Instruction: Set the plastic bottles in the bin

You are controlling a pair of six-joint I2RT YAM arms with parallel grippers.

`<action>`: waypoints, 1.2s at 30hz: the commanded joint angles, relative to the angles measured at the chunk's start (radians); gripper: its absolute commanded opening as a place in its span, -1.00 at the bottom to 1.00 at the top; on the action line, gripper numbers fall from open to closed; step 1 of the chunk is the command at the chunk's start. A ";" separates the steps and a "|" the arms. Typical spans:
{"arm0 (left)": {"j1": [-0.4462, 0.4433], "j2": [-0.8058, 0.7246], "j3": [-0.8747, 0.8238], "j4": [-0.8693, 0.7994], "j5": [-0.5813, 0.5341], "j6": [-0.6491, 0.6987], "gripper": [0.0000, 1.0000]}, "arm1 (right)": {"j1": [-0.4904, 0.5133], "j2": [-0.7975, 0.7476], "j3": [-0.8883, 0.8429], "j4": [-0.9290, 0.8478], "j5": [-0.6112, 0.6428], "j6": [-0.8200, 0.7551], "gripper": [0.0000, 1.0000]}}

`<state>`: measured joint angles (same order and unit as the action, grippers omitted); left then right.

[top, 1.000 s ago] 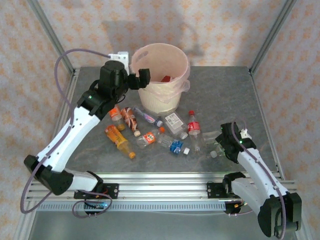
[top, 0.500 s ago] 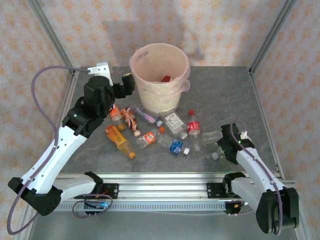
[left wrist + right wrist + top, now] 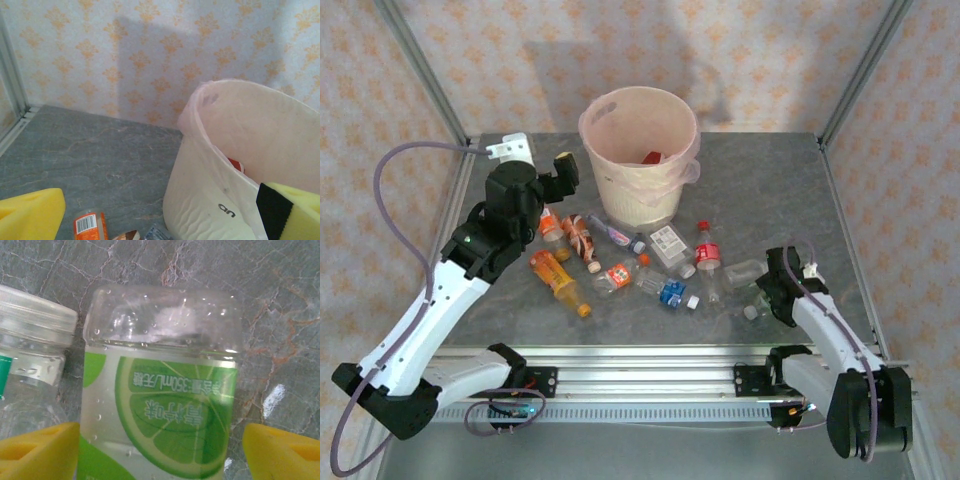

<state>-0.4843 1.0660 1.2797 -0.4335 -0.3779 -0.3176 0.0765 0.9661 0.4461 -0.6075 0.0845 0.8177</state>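
Straddling clear cylindrical lime-label bottle (image 3: pixel 160 385): right gripper (image 3: pixel 160 452), yellow foam pads (image 3: pixel 37 450)

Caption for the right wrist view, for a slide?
Right gripper straddles a clear lime-label bottle on the grey table.

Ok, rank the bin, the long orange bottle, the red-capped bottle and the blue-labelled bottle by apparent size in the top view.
1. Bin
2. Long orange bottle and red-capped bottle, too alike to separate
3. Blue-labelled bottle
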 commanded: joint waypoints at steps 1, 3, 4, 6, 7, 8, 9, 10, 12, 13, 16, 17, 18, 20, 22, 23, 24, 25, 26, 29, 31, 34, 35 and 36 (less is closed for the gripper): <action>0.003 -0.022 -0.022 -0.021 -0.065 -0.015 1.00 | -0.006 0.027 -0.010 0.014 0.010 0.017 0.68; 0.007 -0.026 -0.026 -0.021 -0.069 -0.015 1.00 | -0.006 0.030 -0.013 0.014 0.012 0.021 0.64; 0.009 -0.026 -0.029 -0.021 -0.070 -0.015 1.00 | -0.006 0.025 -0.018 0.014 0.016 0.023 0.58; 0.014 -0.023 -0.029 -0.023 -0.066 -0.018 1.00 | -0.006 0.008 -0.024 0.010 0.025 0.027 0.45; 0.015 -0.021 -0.029 -0.027 -0.066 -0.018 1.00 | -0.006 -0.001 -0.025 0.007 0.027 0.030 0.40; 0.017 -0.019 -0.028 -0.032 -0.064 -0.021 1.00 | -0.006 -0.012 -0.023 -0.002 0.032 0.030 0.37; 0.018 -0.018 -0.027 -0.035 -0.063 -0.024 1.00 | -0.006 -0.021 -0.018 -0.014 0.038 0.031 0.33; 0.019 -0.016 -0.029 -0.040 -0.061 -0.026 1.00 | -0.007 -0.033 -0.009 -0.030 0.045 0.030 0.30; 0.022 -0.013 -0.031 -0.046 -0.059 -0.029 1.00 | -0.005 -0.053 0.015 -0.068 0.066 0.028 0.29; 0.024 -0.012 -0.036 -0.049 -0.060 -0.030 1.00 | -0.005 -0.064 0.029 -0.088 0.076 0.024 0.26; 0.034 -0.011 -0.047 -0.054 -0.060 -0.041 1.00 | -0.007 -0.099 0.063 -0.135 0.105 0.013 0.19; 0.039 -0.011 -0.051 -0.057 -0.058 -0.046 1.00 | -0.005 -0.109 0.074 -0.146 0.111 0.010 0.16; 0.044 -0.009 -0.055 -0.059 -0.057 -0.049 1.00 | -0.005 -0.116 0.082 -0.158 0.116 0.005 0.13; 0.052 -0.011 -0.060 -0.064 -0.050 -0.053 1.00 | -0.005 -0.128 0.104 -0.180 0.129 -0.005 0.06; 0.057 -0.012 -0.067 -0.067 -0.047 -0.055 1.00 | -0.005 -0.133 0.129 -0.203 0.143 -0.017 0.03; 0.061 -0.012 -0.070 -0.068 -0.047 -0.057 1.00 | -0.005 -0.133 0.145 -0.217 0.152 -0.025 0.01; 0.065 -0.012 -0.073 -0.070 -0.046 -0.061 1.00 | -0.004 -0.133 0.158 -0.227 0.159 -0.031 -0.01; 0.066 -0.012 -0.075 -0.072 -0.044 -0.065 1.00 | -0.006 -0.132 0.172 -0.236 0.167 -0.039 -0.02; 0.067 -0.013 -0.079 -0.073 -0.042 -0.068 1.00 | -0.005 -0.133 0.185 -0.245 0.173 -0.045 -0.03; 0.072 -0.013 -0.085 -0.083 -0.038 -0.080 1.00 | -0.006 -0.133 0.224 -0.264 0.181 -0.072 -0.06; 0.072 -0.012 -0.090 -0.098 -0.042 -0.093 1.00 | -0.005 -0.133 0.258 -0.277 0.179 -0.096 -0.11; 0.075 -0.012 -0.107 -0.128 -0.054 -0.114 1.00 | -0.005 -0.132 0.317 -0.282 0.145 -0.153 -0.18; 0.076 -0.011 -0.114 -0.139 -0.060 -0.122 1.00 | -0.004 -0.132 0.337 -0.282 0.135 -0.169 -0.20; 0.081 -0.010 -0.121 -0.154 -0.066 -0.135 1.00 | -0.002 -0.132 0.361 -0.284 0.123 -0.183 -0.23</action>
<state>-0.4183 1.0561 1.1812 -0.5186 -0.4049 -0.4049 0.0757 0.8429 0.7433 -0.8558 0.2089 0.7044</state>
